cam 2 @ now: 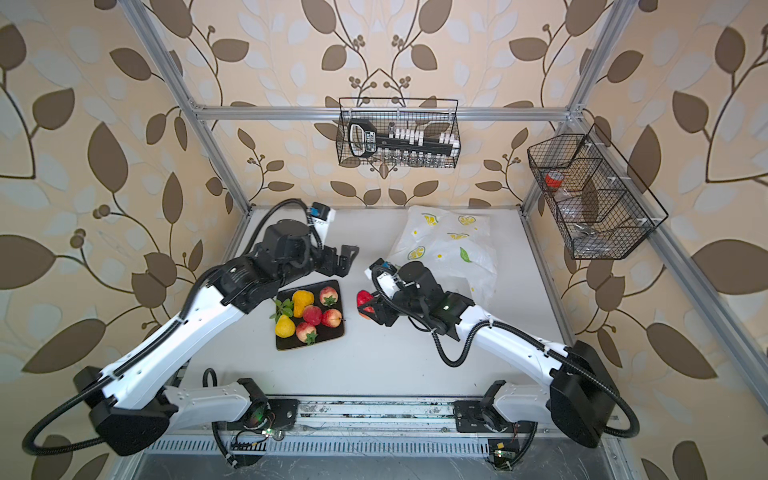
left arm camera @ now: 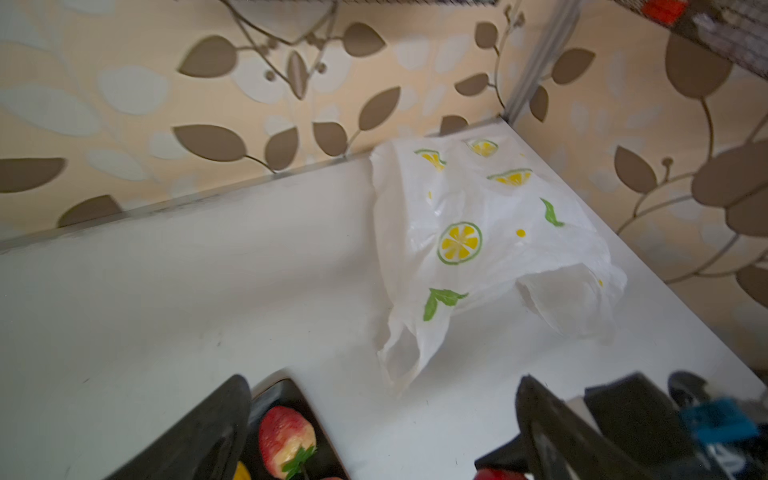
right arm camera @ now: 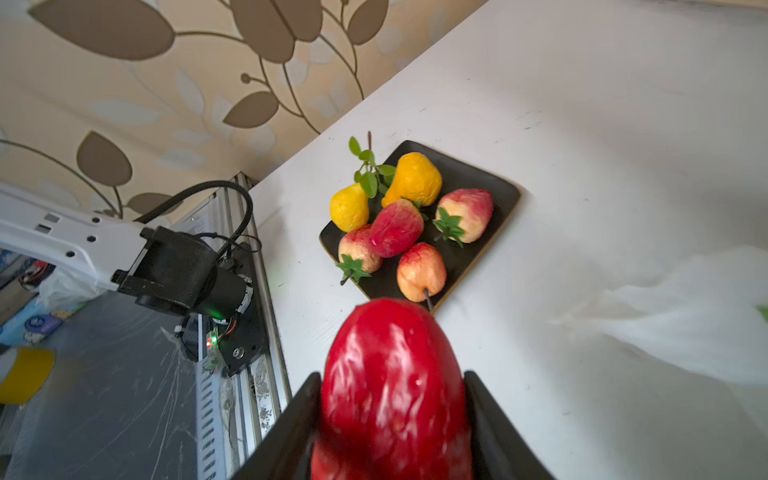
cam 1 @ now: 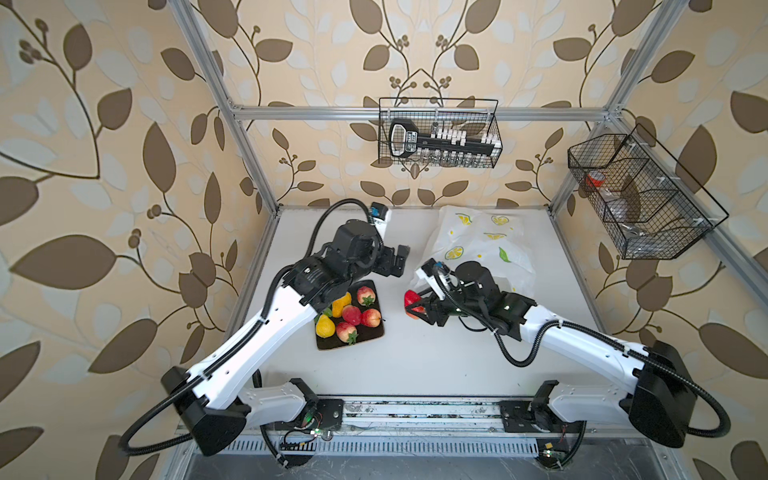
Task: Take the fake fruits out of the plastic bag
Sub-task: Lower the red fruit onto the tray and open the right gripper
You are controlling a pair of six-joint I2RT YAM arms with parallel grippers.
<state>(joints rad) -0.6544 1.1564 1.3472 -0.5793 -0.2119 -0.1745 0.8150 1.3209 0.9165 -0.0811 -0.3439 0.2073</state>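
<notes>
The fake fruits [right arm camera: 399, 220] are showing as small glossy moulded pieces. Six are sitting together on the dark square tray [right arm camera: 457, 170], left of centre on the white tabletop [cam 1: 436, 353]:
- a yellow pear with green leaves [cam 1: 325, 327] and an orange-yellow piece [cam 1: 341, 303] are lying on the left side
- two red-and-cream strawberries with green caps [cam 1: 366, 296], a red-yellow apple with a stem [cam 1: 371, 318] and a rounded red fruit [cam 1: 352, 314] are filling the remainder, touching one another

The seventh piece, a glossy red toy fruit [right arm camera: 395, 374], is hanging above the table just right of the tray, between the tray and the bag. The right gripper [cam 1: 415, 309] is clamping it, with both black fingers pressing on its sides.

The thin crinkly white plastic bag [left arm camera: 478, 232], printed with yellow lemon slices and green leaves, is lying slumped and creased at the far right of the table. Its contents cannot be told.

The left gripper [cam 1: 398, 261] is hovering beyond the far edge of the tray with its jaws standing wide apart, gripping nothing
</notes>
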